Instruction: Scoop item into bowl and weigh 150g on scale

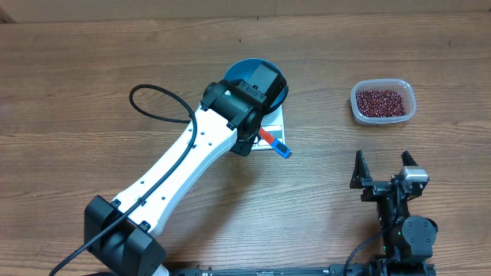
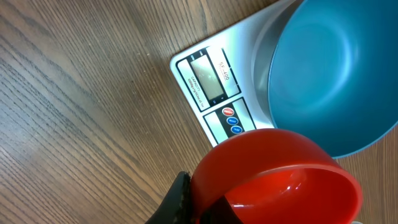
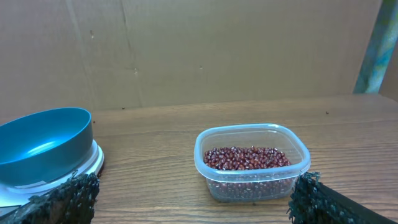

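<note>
The blue bowl [image 2: 339, 74] stands on the white scale [image 2: 205, 78] and looks empty inside. My left gripper [image 2: 208, 208] is shut on a red scoop [image 2: 280, 177], whose empty cup hangs over the scale's front edge beside the bowl. From overhead, the left wrist covers most of the bowl [image 1: 282, 86], and the scoop's red handle with its blue tip [image 1: 278, 144] sticks out over the scale [image 1: 275, 123]. The beans [image 1: 380, 100] fill a clear tub [image 3: 252, 180] at the right. My right gripper [image 1: 383, 165] stands open, well short of the tub, with nothing between its fingers.
A black cable [image 1: 157, 103] loops over the table left of the left arm. The right wrist view shows a brown cardboard wall [image 3: 205, 50] behind the table. Bare wood lies between the scale and the tub.
</note>
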